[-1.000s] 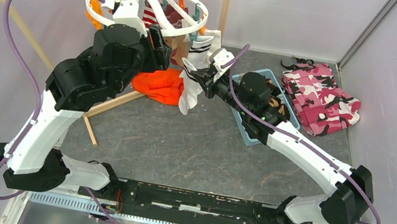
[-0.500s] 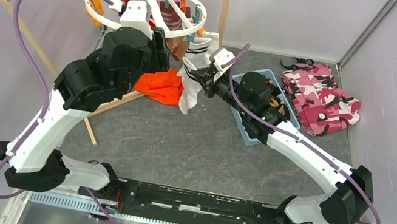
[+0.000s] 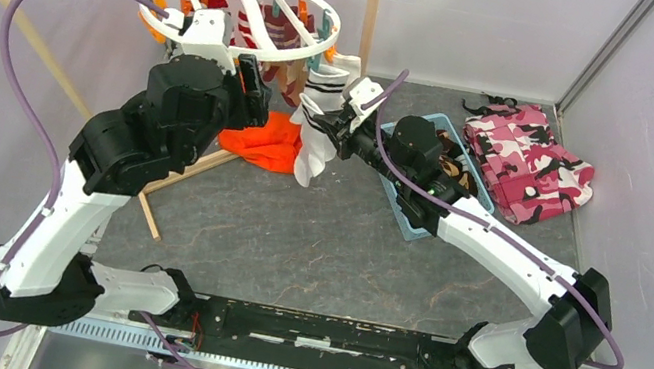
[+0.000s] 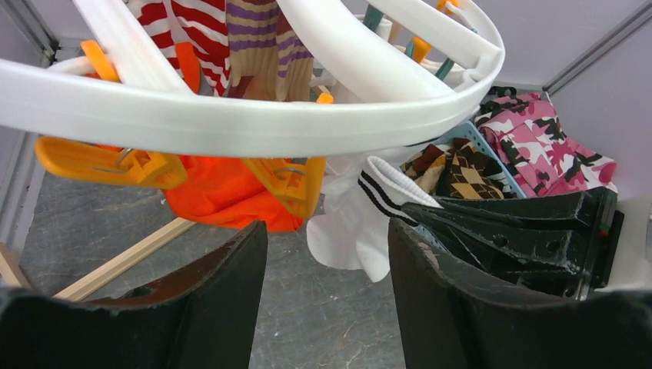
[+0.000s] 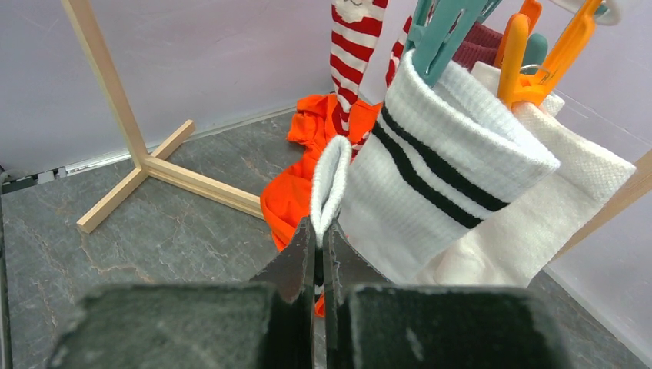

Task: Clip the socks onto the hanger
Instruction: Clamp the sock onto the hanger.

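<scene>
Pinching white sock cuff (image 5: pixel 330 181), right gripper (image 5: pixel 319 231) jaws pressed tight, holding it up beside hanger (image 4: pixel 231 123) for clipping. Left gripper (image 4: pixel 323 242) jaws spread below orange clip (image 4: pixel 288 184), likely to squeeze it open.

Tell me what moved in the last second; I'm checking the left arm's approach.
The left arm swung right, then back left beneath the hanger; the left gripper stayed open and empty. The right gripper edged slightly left, still shut on the white sock.
</scene>
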You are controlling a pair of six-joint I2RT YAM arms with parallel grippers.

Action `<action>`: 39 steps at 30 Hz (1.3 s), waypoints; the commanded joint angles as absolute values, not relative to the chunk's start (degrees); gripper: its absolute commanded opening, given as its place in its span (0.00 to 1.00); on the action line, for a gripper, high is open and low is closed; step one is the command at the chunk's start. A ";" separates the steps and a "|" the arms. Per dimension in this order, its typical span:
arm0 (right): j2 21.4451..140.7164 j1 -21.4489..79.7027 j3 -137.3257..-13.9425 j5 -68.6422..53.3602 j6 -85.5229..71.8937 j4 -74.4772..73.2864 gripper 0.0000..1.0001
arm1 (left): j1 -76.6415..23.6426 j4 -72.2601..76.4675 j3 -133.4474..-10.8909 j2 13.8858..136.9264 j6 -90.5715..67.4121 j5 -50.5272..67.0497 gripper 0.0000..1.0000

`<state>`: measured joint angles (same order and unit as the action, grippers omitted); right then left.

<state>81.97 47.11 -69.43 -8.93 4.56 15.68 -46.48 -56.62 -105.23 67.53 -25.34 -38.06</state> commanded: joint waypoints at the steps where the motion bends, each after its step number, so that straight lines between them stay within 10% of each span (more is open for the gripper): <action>1: 81.41 46.89 -71.89 -7.99 4.99 17.03 0.00 | -46.46 -54.48 -105.06 66.26 -23.29 -35.61 0.66; 17: 81.11 46.84 -71.61 -9.68 4.36 17.92 0.00 | -46.43 -52.38 -105.80 64.56 -24.06 -32.77 0.92; 39: 82.44 46.83 -73.45 -8.96 5.01 17.93 0.00 | -45.98 -59.14 -110.47 67.34 -21.17 -37.80 0.70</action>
<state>82.43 47.07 -70.13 -8.99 4.78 15.79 -46.35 -60.03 -110.83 67.57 -24.75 -35.29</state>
